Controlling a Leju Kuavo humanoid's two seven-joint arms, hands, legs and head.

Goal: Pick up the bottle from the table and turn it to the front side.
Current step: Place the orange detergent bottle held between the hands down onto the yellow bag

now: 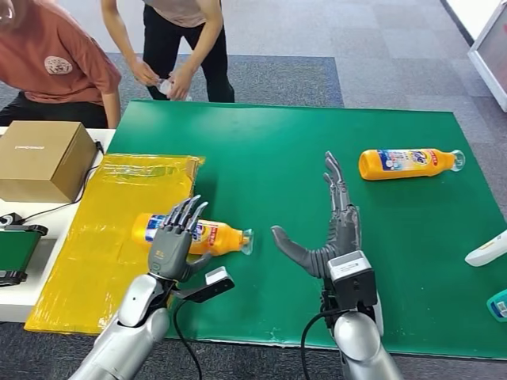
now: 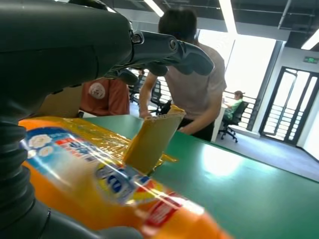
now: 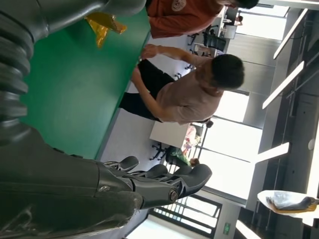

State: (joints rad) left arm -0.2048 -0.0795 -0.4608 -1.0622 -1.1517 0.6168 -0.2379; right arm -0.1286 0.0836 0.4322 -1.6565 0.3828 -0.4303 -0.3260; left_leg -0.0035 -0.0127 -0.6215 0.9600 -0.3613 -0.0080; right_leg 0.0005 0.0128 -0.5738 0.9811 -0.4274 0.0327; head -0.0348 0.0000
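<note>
An orange bottle (image 1: 223, 237) with a blue and white label lies on its side, its clear cap pointing right, half on the yellow plastic sheet (image 1: 84, 261) and half on the green mat (image 1: 269, 142). My left hand (image 1: 173, 241) is over its base end with fingers spread and straight. In the left wrist view the bottle (image 2: 112, 194) lies between the thumb and the extended fingers (image 2: 169, 50), which are not closed on it. My right hand (image 1: 335, 226) hovers open over the mat to the right of the cap, thumb out. A second orange bottle (image 1: 406, 163) lies at the far right.
A cardboard box (image 1: 42, 158) and a dark device (image 1: 15, 249) stand on the white table to the left. Two people (image 1: 179, 47) lean at the far edge. A white object (image 1: 487, 249) and a teal one (image 1: 497, 305) lie at the right edge.
</note>
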